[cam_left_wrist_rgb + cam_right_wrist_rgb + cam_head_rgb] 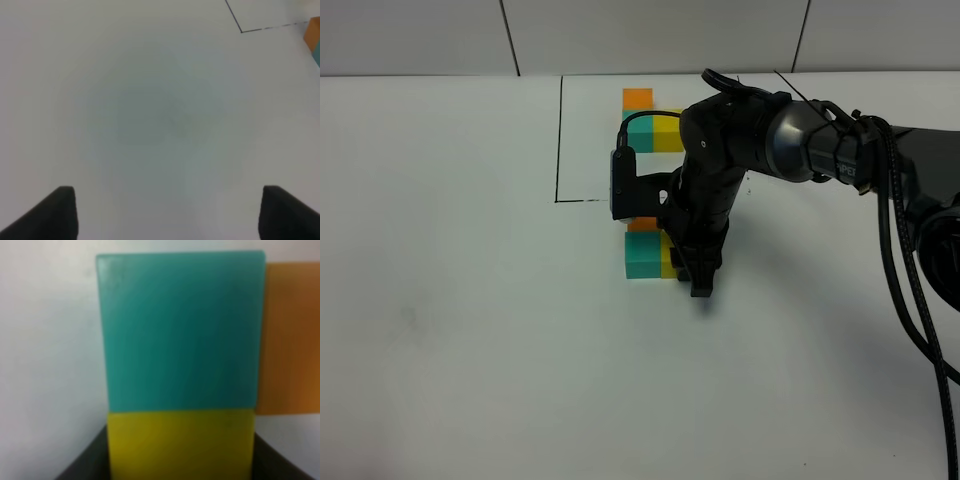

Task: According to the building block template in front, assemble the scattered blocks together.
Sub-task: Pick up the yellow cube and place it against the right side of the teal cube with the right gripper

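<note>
Right gripper fingers clamp the yellow block, which touches the teal block; orange block sits beside teal. Cluster lies just outside the framed template. Left gripper fingers wide apart, holding nothing, over bare table.

text: none legible | right arm: white lettering, partly hidden, unreadable

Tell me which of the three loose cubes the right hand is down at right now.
The yellow cube. It sits between the right hand's fingers, while the teal cube lies beside it and the orange cube lies beyond the teal one.
</note>
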Robot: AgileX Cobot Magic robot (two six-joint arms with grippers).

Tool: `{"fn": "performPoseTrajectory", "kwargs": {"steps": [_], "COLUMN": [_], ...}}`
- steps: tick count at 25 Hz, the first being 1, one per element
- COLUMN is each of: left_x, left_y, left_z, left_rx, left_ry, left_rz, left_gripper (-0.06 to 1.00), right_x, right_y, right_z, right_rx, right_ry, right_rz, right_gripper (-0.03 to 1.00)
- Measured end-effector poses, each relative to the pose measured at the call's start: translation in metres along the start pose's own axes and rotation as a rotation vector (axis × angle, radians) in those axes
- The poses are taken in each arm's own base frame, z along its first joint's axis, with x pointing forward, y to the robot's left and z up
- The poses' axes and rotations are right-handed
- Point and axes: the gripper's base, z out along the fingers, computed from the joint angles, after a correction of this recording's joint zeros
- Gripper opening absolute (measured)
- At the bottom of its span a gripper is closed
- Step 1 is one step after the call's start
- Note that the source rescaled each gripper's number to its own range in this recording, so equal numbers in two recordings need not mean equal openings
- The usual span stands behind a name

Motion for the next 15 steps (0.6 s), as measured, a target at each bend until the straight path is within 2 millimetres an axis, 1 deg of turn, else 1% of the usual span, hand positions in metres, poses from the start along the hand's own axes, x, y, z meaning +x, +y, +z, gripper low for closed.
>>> {"fn": "performPoseTrajectory", "kwargs": {"steps": [15], "left_x": [0.0000], "left_y": [0.0000], "left_z": [0.0000], "left_rx": [0.000], "left_ry": [0.000], "left_rz": [0.000], "left_gripper": [0.69], "right_x": [-0.0001], "right_y": [0.0000], "right_z": [0.0019], "right_rx": [0.000], "right_ry": [-0.001], "right_rz": [-0.025], "right_gripper": [0.03]}}
